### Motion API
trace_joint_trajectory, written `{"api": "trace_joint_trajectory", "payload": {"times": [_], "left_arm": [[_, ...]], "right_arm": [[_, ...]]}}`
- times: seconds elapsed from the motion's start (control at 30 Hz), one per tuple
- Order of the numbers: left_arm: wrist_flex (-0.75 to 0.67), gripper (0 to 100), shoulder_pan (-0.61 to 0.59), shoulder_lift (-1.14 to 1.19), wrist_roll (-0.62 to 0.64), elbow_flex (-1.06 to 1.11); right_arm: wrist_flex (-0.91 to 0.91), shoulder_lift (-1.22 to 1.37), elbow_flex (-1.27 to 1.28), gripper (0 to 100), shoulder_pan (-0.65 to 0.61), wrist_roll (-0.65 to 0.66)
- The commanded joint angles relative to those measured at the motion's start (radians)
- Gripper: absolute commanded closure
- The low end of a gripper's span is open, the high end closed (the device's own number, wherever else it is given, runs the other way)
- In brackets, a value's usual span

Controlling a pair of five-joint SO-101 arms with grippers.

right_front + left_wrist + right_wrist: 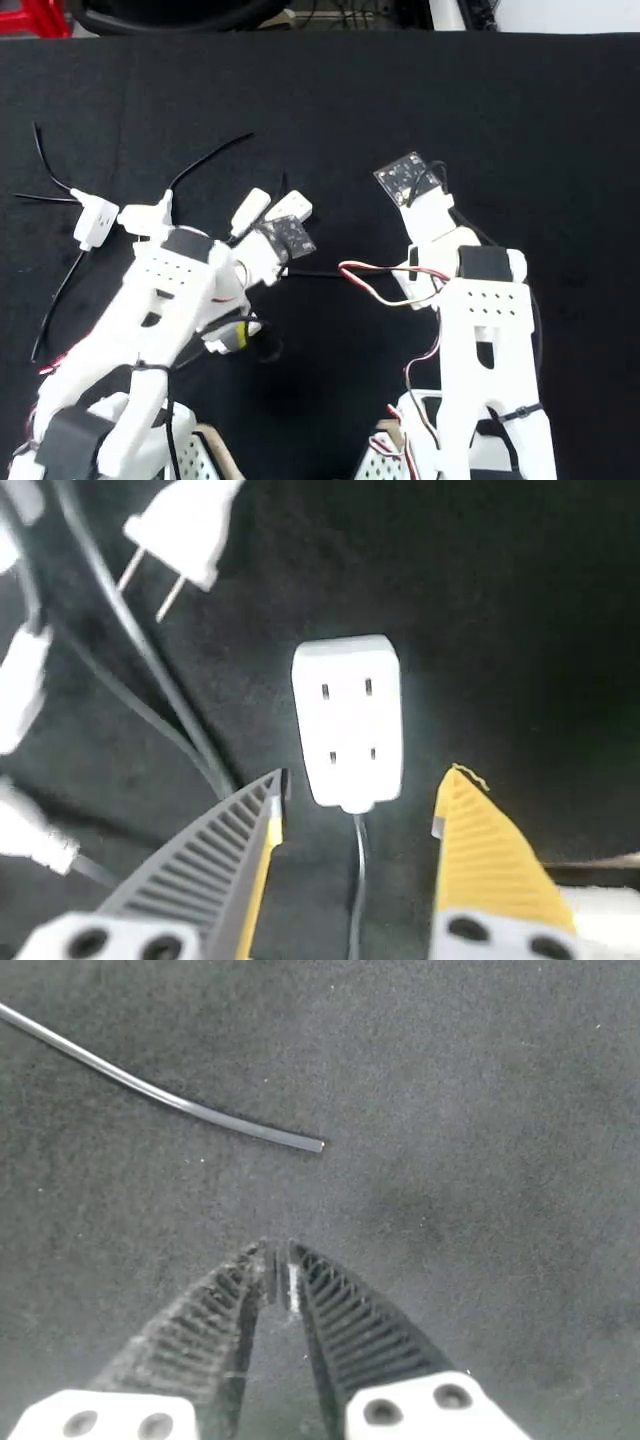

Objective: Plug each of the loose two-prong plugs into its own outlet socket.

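White against the black cloth, a loose plug lies just left of the outlet block in the high view, its two prongs bare. The left gripper hangs spread wide just short of the block, whose long axis runs straight out from the jaws, with the cord end nearest them and the slotted face up. This arm looks far the nearer to both. Further right, the right gripper sits pressed together over bare cloth, holding nothing, well apart from the plug
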Motion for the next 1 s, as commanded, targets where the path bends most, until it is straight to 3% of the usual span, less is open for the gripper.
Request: {"api": "trace_joint_trajectory", "payload": {"times": [0.0, 0.2, 0.43, 0.67, 0.97], "left_arm": [[0.074, 76, -0.093, -0.17, 0.041, -0.101], [0.034, 76, -0.332, -0.528, 0.038, 0.036], [-0.206, 76, -0.498, -0.812, 0.043, 0.453], [-0.239, 76, -0.509, -1.076, 0.11, 0.704], [-0.204, 76, -0.591, -1.37, 0.158, 0.874]], "right_arm": [[-0.028, 0.002, -0.016, 98.5, -0.046, 0.009], [-0.081, 0.01, -0.013, 98.3, -0.368, 0.066], [-0.324, 0.045, 0.05, 87.6, -0.683, 0.098], [-0.578, 0.375, 0.013, 84.3, -0.717, 0.127], [-0.629, 0.621, -0.137, 83.5, -0.718, 0.127]]}}
